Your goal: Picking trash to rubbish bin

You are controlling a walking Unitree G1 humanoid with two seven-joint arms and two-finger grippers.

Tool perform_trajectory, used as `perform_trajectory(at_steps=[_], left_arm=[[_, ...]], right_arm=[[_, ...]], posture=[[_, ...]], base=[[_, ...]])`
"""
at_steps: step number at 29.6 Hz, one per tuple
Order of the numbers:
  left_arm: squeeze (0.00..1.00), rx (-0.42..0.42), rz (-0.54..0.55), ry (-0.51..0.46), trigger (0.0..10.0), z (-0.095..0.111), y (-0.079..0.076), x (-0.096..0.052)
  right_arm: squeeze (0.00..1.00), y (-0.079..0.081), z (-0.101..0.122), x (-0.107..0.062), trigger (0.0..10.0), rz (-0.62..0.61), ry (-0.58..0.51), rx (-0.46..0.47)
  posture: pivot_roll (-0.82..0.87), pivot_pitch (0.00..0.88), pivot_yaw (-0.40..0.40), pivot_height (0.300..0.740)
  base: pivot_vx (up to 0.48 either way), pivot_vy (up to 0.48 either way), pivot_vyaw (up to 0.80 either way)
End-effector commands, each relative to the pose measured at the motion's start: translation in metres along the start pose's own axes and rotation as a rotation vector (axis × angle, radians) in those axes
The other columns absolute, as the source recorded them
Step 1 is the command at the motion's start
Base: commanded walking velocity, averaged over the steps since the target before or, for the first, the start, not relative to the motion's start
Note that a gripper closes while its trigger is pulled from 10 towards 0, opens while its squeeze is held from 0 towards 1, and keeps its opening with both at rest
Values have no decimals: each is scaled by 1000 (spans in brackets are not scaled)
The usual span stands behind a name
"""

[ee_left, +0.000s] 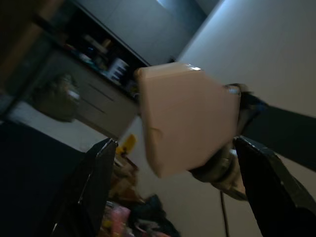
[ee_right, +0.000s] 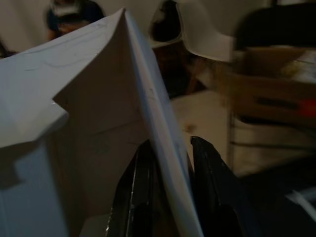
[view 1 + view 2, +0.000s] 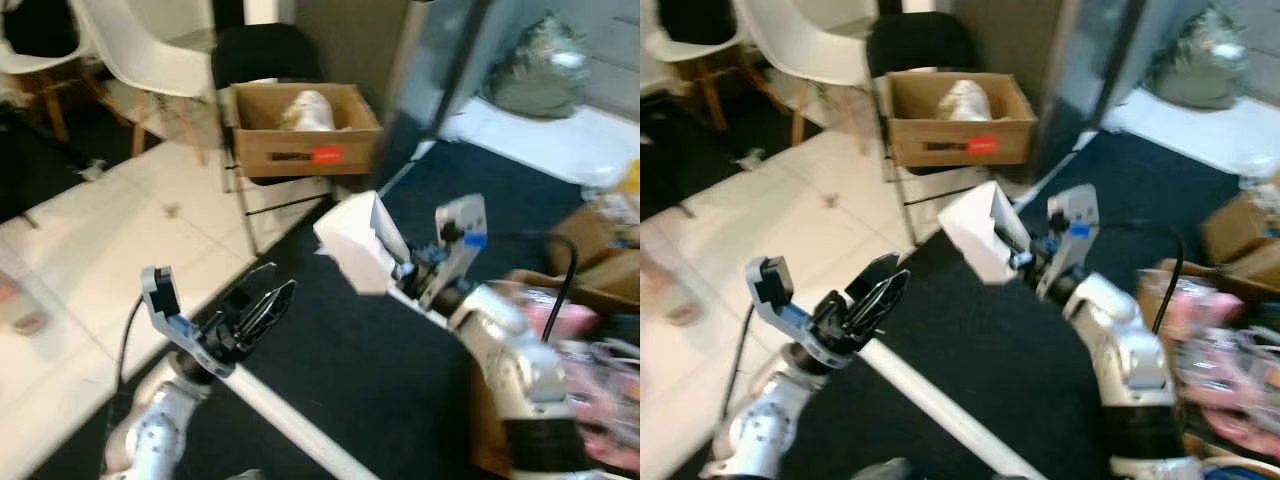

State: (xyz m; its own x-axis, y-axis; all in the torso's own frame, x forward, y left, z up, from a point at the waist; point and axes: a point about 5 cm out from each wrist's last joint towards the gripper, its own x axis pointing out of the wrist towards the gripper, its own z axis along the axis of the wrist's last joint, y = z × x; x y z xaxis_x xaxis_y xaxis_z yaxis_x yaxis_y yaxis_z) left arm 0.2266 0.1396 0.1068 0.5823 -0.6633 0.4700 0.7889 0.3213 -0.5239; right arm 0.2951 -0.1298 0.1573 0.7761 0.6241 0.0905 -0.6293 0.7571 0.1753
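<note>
A dark carpet (image 3: 340, 370) is seen in the middle of the room, with pale floor tiles (image 3: 110, 250) beside it on the robot's left. Farther ahead, one brown cardboard box (image 3: 305, 135) is set on a black chair (image 3: 265, 60), and something pale and crumpled (image 3: 305, 110) is seen inside the box. Two white chairs (image 3: 130, 45) are seen behind it, further to the left. A white paper carton (image 3: 355, 245) is held up in the air over the carpet by the right end effector (image 3: 400, 265). Its two black fingers (image 2: 205, 187) are pressed together on a thin flap of the carton, as is shown in the right wrist view, where the carton (image 2: 74, 123) is seen very close. The left end effector (image 3: 265, 305) is held lower and to the left, apart from the carton, and nothing is held in it. Its two fingers (image 1: 94, 182) are spread wide apart in the left wrist view, and the carton (image 1: 187, 118) is seen between them but further away. One white strip (image 3: 290, 420) is laid across the carpet below the arms. Pink and brown things (image 3: 590, 330) are piled on the right, but they are too blurred to be told apart or counted.
</note>
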Motion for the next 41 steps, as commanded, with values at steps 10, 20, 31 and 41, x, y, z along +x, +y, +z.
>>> perform_trajectory(at_steps=[10,20,31,41], left_arm=[[0,11,-34,14,10000,1,-7,8],[0,9,-31,17,10000,0,-6,5],[0,8,-34,20,10000,-2,-9,5],[0,12,-37,16,10000,2,-10,10]], right_arm=[[0,-43,8,7,8667,-286,1,-113],[0,-60,9,2,10000,-357,34,-159],[0,-51,0,8,10000,-272,104,-282],[0,-52,-8,3,10000,-196,217,-333]], posture=[[5,0,-23,740],[5,0,-23,740],[8,0,-29,740],[9,0,-30,740]], base=[[395,0,0],[383,0,-301],[378,0,-145],[375,0,0]])
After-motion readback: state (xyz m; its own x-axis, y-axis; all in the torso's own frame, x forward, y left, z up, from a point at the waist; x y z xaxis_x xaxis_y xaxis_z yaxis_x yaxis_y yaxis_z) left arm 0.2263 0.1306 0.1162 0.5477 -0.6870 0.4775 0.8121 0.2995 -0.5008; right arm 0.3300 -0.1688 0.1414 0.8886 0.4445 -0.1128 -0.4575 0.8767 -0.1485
